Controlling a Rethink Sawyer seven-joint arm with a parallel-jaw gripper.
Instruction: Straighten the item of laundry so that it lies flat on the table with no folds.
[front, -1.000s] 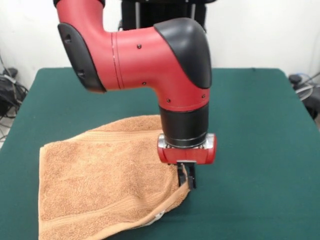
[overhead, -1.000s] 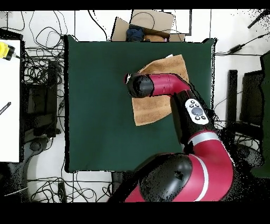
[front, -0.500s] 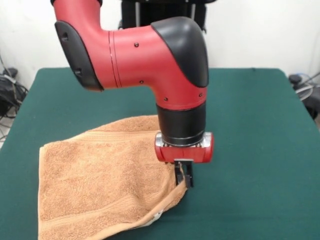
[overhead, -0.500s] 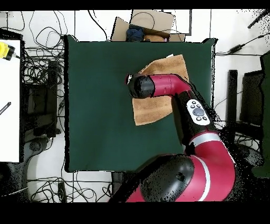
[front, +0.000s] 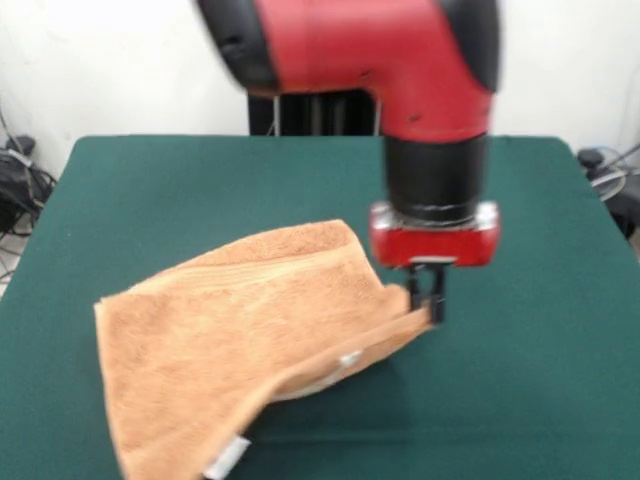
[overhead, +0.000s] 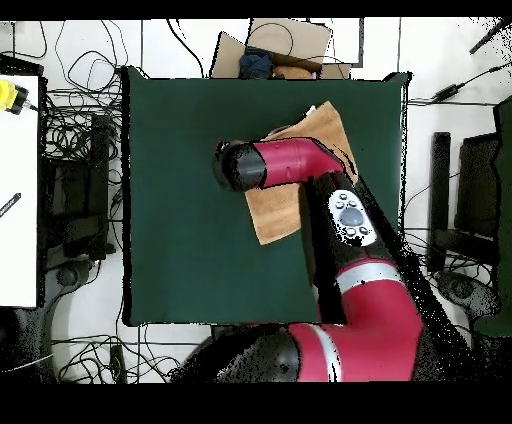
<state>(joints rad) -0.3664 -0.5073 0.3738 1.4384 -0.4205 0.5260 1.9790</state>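
One towel corner pinched in claw, lifted off table.

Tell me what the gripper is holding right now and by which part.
The gripper is shut on the light orange-tan terry towel, pinching one corner of it, the corner pulled out toward the dark green table's open side.

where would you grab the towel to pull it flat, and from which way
Probably the corner the gripper is already shut on, taken from above. The towel lies doubled, and in the front view that corner points right toward bare table, leaving room to spread it.
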